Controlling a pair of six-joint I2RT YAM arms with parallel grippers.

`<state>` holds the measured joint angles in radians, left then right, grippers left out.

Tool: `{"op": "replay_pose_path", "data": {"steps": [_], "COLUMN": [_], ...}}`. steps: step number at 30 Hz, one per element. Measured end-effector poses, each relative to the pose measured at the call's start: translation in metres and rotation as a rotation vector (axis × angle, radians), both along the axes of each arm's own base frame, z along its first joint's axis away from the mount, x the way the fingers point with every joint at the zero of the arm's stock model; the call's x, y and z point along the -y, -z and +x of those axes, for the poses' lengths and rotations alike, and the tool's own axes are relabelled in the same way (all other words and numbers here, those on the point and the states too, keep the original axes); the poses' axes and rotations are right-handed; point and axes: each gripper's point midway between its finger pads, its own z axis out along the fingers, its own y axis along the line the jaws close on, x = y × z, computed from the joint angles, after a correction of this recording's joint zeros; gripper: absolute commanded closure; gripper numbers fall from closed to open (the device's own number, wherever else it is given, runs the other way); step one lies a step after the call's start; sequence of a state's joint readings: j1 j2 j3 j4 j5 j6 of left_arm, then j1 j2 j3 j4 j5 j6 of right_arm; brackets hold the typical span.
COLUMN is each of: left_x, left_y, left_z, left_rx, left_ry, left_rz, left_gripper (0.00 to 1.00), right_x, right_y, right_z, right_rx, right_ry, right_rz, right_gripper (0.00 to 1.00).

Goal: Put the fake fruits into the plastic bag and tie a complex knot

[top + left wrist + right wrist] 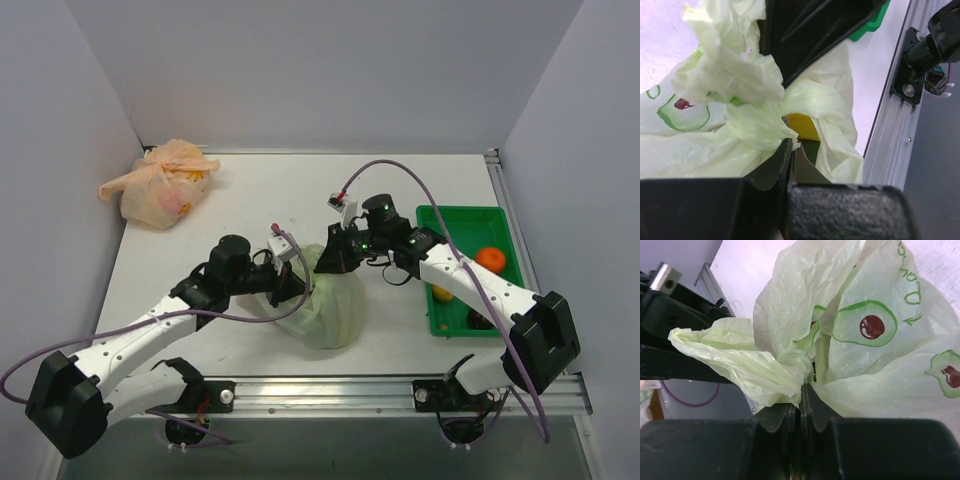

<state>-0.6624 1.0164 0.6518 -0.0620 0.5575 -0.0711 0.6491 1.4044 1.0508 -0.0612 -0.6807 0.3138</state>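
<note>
Plastic bag (335, 312) lies between left gripper (299, 288) and right gripper (331, 262), both jaws clamped on its neck.

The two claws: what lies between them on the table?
Only the twisted neck of the plastic bag, clearest in the right wrist view; left claw and right claw are both shut on it.

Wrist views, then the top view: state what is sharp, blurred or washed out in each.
Left wrist view: the plastic bag shows fairly crisp creases, the left claw near the lens is soft, the table is washed out pale. Right wrist view: the bag's avocado print is sharp, the right claw dark and blurred. Top view: even light, soft shadows only.
</note>
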Motion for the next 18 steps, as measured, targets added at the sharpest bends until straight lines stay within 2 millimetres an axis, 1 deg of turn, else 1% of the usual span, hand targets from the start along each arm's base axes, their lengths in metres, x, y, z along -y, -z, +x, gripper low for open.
{"op": "replay_pose_path", "data": {"steps": [5,8,11,14,18], "left_x": [0.015,0.019,0.02,0.023,0.018], "left_y": [0.017,0.015,0.009,-0.002,-0.018], "left_z": [0.008,0.016,0.022,0.026,0.034], "left_rx": [-0.077,-0.118,-0.164,-0.219,-0.308], "left_ry": [-0.013,-0.057,-0.112,-0.157,-0.225], "left_rz": [0.003,-0.057,-0.141,-0.213,-0.304], "left_gripper": [1.0,1.0,1.0,1.0,1.0], "right_x": [-0.006,-0.01,-0.012,-0.015,-0.022], "right_y": [0.005,0.005,0.0,-0.007,-0.023], "right_z": [-0.006,-0.004,-0.004,-0.005,-0.002], "right_rx": [-0.098,-0.151,-0.186,-0.202,-0.161], "right_ry": [0.038,0.084,0.13,0.175,0.24], "right_rz": [0.061,0.116,0.182,0.245,0.297], "right_gripper": [1.0,1.0,1.0,1.0,1.0]}}
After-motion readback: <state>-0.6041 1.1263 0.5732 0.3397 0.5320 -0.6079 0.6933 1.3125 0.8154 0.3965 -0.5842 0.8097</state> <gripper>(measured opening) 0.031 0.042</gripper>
